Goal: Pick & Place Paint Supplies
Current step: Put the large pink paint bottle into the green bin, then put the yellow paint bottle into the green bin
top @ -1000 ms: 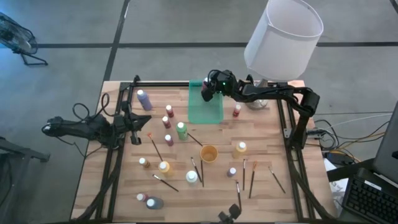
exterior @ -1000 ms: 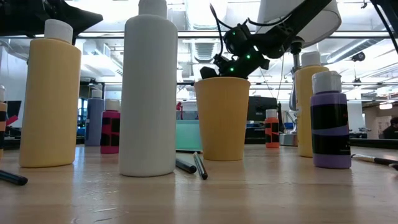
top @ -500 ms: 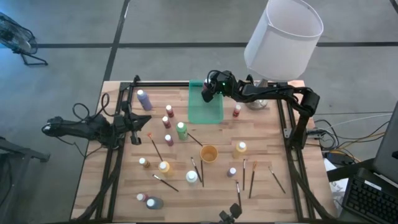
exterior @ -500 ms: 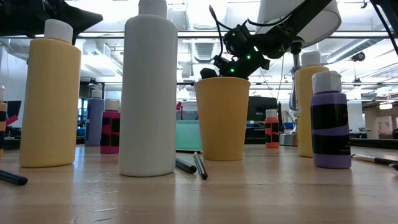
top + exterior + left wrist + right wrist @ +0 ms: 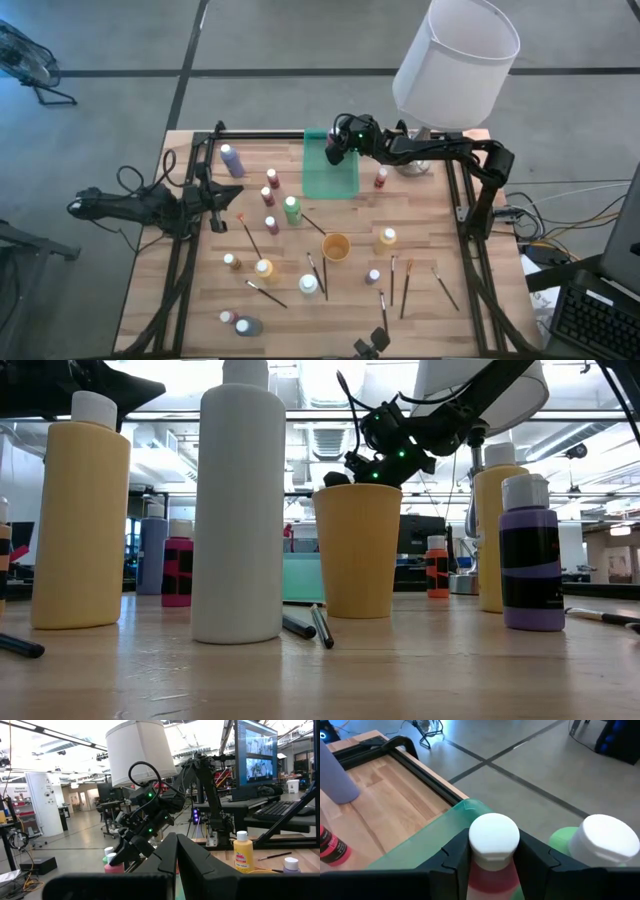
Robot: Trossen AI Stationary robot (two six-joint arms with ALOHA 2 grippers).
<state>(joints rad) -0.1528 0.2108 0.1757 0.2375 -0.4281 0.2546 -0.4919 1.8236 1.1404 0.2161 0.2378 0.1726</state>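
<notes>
Snugly, pink bottle [image 5: 492,855] between right hand [image 5: 492,857] fingers.

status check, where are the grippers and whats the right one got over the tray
Right gripper over the green tray, shut on a pink bottle. Green bottle close beside it. Left gripper shut, empty, parked at table's left edge. Nothing blocking.

Right arm stretched from right edge of surface toward far middle, elbow bent, wrist angled down. Right claw [image 5: 333,150] at far end, raised above surface; fingers [image 5: 455,857] part open, pressed against both sides of pink bottle [image 5: 492,865] just under its cap. Left arm lies low along left edge, folded, idle. Left claw [image 5: 214,196] points inward, fingers [image 5: 192,857] pressed together, holding nothing.
</notes>
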